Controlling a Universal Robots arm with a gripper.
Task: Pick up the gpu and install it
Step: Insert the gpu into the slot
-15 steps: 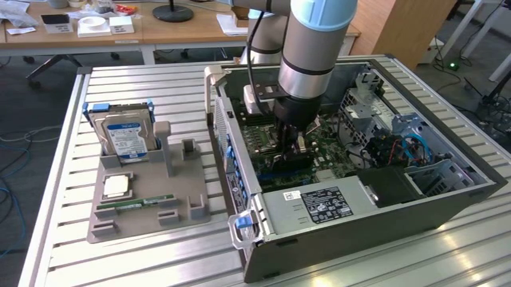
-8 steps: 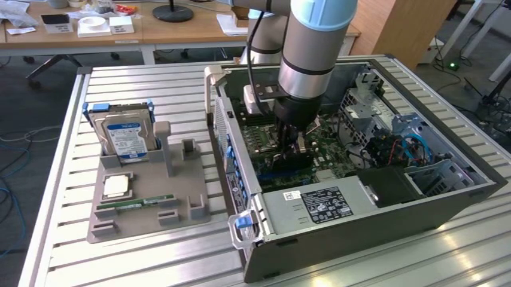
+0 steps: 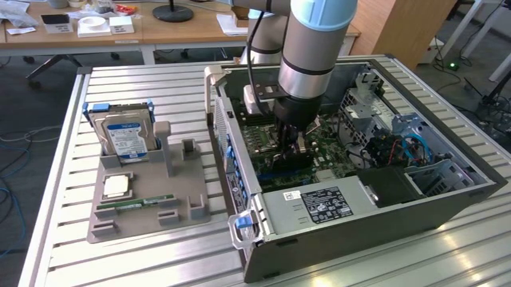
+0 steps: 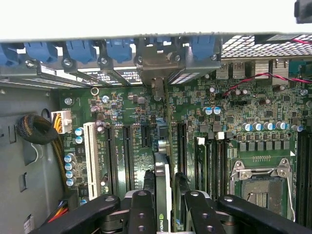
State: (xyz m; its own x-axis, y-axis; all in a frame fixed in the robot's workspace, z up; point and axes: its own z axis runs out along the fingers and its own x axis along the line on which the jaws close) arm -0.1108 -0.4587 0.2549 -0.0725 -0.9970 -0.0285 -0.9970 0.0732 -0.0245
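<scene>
- Exterior view: I see my arm [image 3: 307, 54] reaching down into the open computer case [image 3: 383, 221], which lies on the slatted metal table [image 3: 160, 257].
- The gripper [image 3: 289, 156] sits low over the green motherboard [image 3: 335, 152], with a dark flat card, the gpu [image 3: 294, 160], held edge-down between its fingers.
- On the exterior view's left, a grey parts stand [image 3: 148, 206] holds a hard drive [image 3: 124, 140] upright at its far end, with a silver chip [image 3: 116, 186] and a slim green memory stick [image 3: 140, 203] nearer.
- Wrist view: I look straight down the gripper [image 4: 164, 197]; its black fingers [image 4: 141, 209] pinch the gpu [image 4: 163, 195] from both sides.
- The gpu stands on edge above the motherboard [image 4: 195, 122], in line with the long black slots [image 4: 127, 156], its far end pointing toward the blue clips [image 4: 80, 51] along the case's back wall.
- The empty processor socket [image 4: 261, 183] lies beside the gripper, apart from the card.
</scene>
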